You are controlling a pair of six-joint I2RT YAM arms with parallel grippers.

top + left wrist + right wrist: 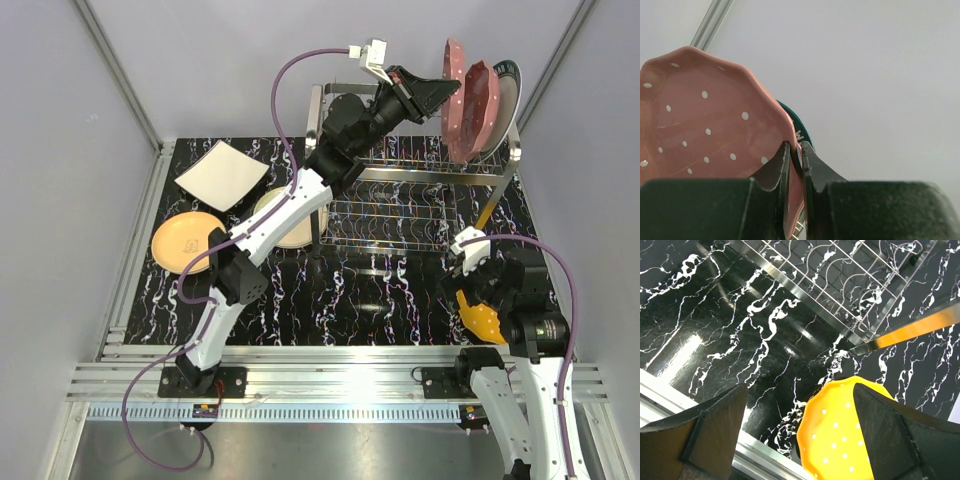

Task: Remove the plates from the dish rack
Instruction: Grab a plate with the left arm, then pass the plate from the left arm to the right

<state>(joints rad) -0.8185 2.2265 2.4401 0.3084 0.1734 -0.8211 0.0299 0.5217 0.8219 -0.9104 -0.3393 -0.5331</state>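
- While the left gripper (796,159) reaches high over the dish rack (400,200), its fingers are pinched onto the scalloped rim of a pink polka-dotted plate (705,120), which stands upright just ahead of the fingertips.
- Beyond that plate, farther from the gripper, stand a darker pink plate (482,98) and a white plate with a dark rim (508,100).
- The right gripper (800,390) hangs with its jaws spread wide.
- A yellow-orange dotted plate (837,440) lies beneath and between the right gripper's fingers; whether they touch it cannot be told.
- A corner of the rack lies just ahead of this gripper.
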